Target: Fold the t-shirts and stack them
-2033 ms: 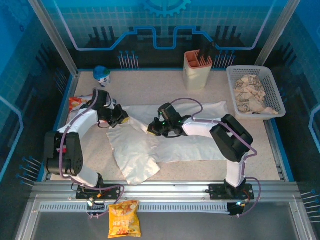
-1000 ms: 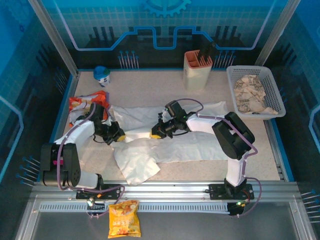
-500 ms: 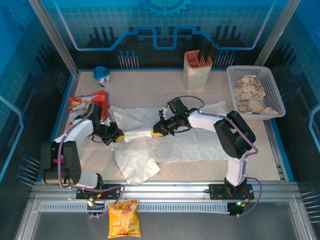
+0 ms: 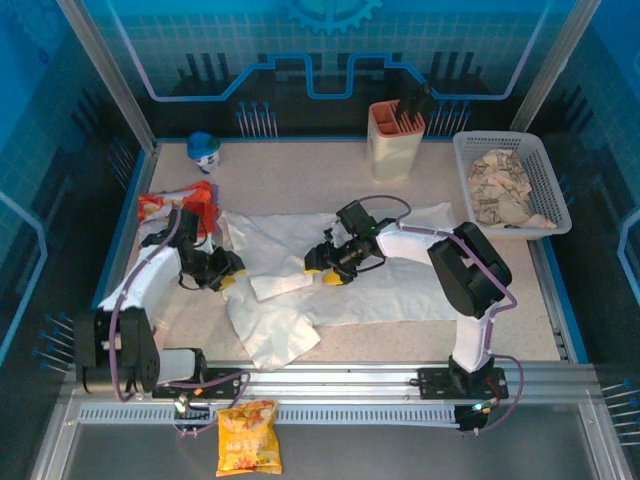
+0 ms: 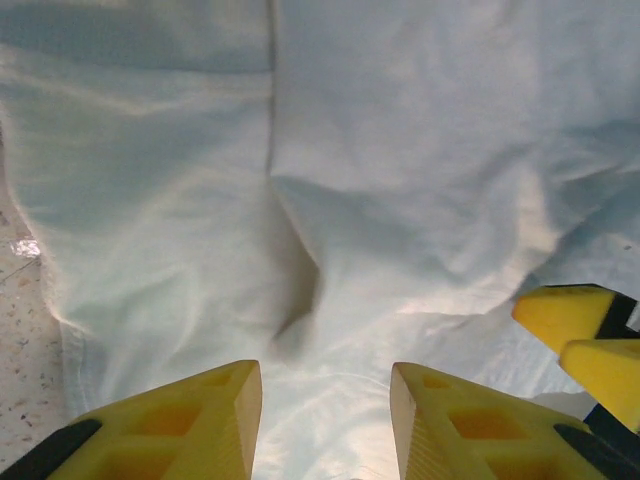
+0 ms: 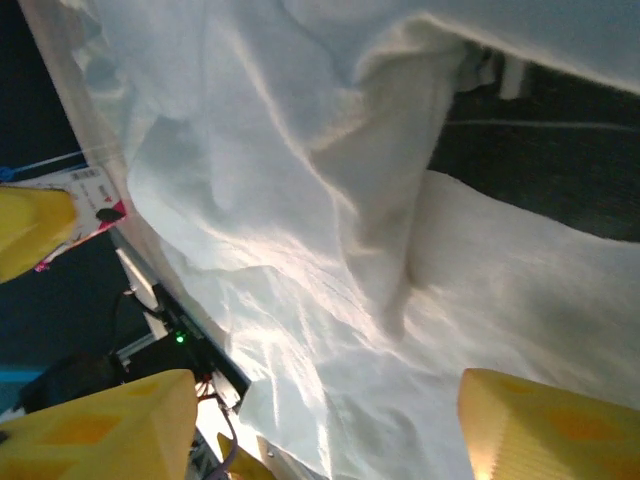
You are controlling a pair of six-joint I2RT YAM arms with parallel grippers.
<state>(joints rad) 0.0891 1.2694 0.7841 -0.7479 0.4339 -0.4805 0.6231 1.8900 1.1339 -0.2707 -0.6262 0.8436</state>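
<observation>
Table top (image 4: pixel 300 175): pale beige, finely speckled, matte. A blue rim (image 4: pixel 125 215) runs along its left and right edges.

Back wall (image 4: pixel 240 40), upper part of the overhead frame: translucent blue panel with a fine grid print. A lighter stepped outline crosses it, and a gear motif (image 4: pixel 332 24) sits at top centre.

Side walls, left (image 4: pixel 40 150) and right (image 4: pixel 610 150): darker blue, circuit-like line patterns.

Frame: two silver aluminium posts slant up from the table's rear corners, left post (image 4: pixel 105 75) and right post (image 4: pixel 548 62).

Bottom of frame: aluminium rail (image 4: pixel 330 378) spans the width, with a grey shelf (image 4: pixel 400 450) below it.

Light: even and diffuse, cool blue cast, soft shadows only.
</observation>
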